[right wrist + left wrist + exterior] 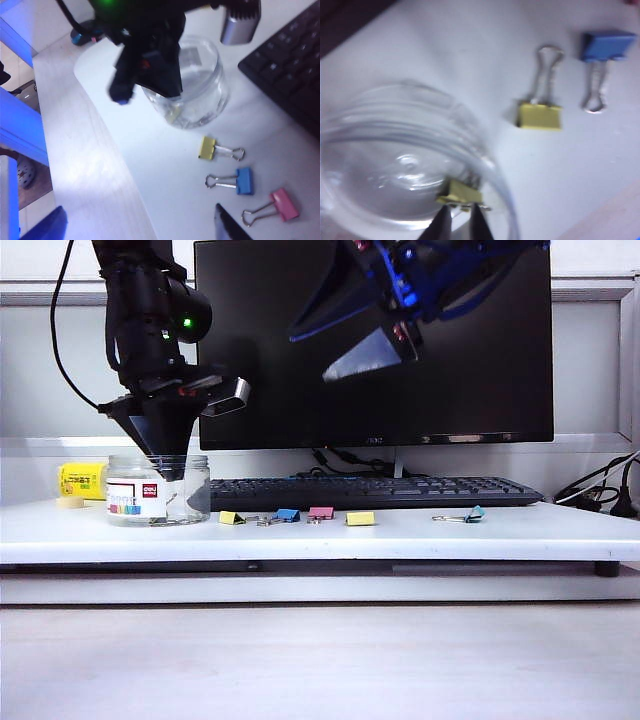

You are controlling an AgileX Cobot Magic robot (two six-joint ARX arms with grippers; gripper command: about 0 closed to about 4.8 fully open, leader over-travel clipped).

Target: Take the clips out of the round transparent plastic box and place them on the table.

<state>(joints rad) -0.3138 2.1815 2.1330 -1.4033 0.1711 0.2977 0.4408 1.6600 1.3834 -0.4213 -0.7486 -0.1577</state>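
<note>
Left wrist view only: left hand [460, 220] inside the round transparent plastic box [380, 125], fingers narrowly parted around a yellow clip [461, 193]; actual grip unclear. Exterior view: box on the bench [500, 530], label reads "deli". Right hand [375, 350] raised before the monitor [480, 340], spread, empty.

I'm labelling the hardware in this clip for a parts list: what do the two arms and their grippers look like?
The left arm is black and bulky, with a small green light, a black cable looping off it and a silver camera module at the wrist; its left gripper tapers to thin dark fingers. The right arm has a blue frame with dark parts, and the right gripper has long, pointed dark-blue fingers.
</note>
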